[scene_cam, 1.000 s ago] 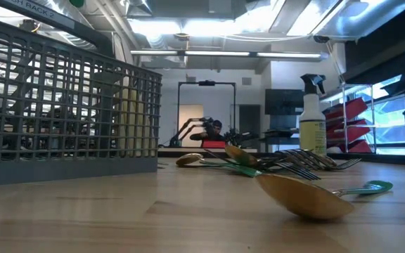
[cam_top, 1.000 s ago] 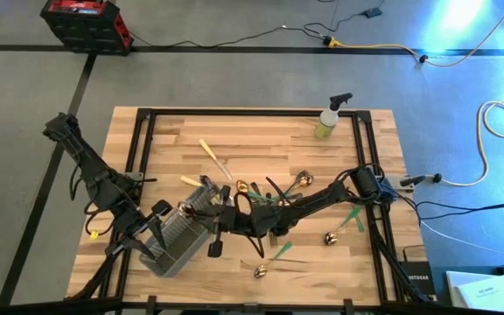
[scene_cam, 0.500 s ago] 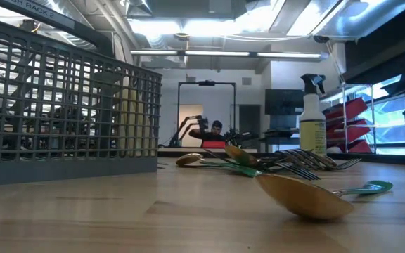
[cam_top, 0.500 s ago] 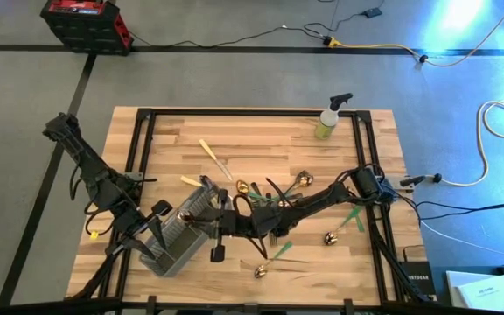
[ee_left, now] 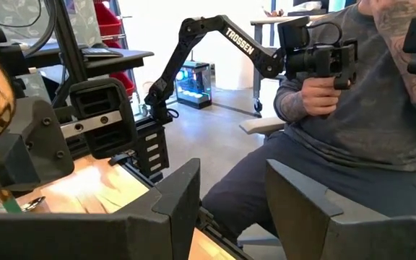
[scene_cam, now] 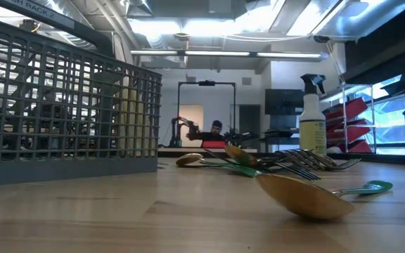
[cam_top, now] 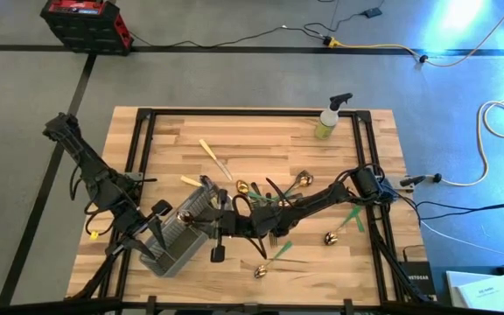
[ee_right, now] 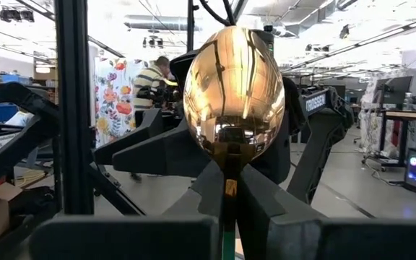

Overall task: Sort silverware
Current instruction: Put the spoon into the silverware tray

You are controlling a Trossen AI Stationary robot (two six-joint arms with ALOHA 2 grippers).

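The right hand point(ee_right: 226, 198) is clamped on the stem of a gold spoon point(ee_right: 233, 90), whose long axis runs out along the fingers with the bowl at the far end, its shiny face turned back to the wrist camera. From above, this hand point(cam_top: 201, 220) sits over the near edge of the grey mesh caddy point(cam_top: 175, 241), which lies toward the desk's left front corner; the spoon's shiny bowl can be made out there.

The left hand point(ee_left: 230, 191) has its fingers apart with nothing between them; from above it point(cam_top: 151, 229) rests against the caddy's left side. Its wrist camera looks off the desk point(cam_top: 261, 136) at a seated person point(ee_left: 352, 137) holding a controller, something no other camera shows so closely.

The remaining silverware point(cam_top: 278, 199) lies scattered right of the caddy, handles pointing many ways. In the level camera a gold spoon bowl point(scene_cam: 302, 195) with a green handle lies nearest, a tangle of forks point(scene_cam: 308, 160) behind it. The spray bottle point(cam_top: 329, 118) stands at the desk's far right, well apart. Both hands are outside the level camera's view.
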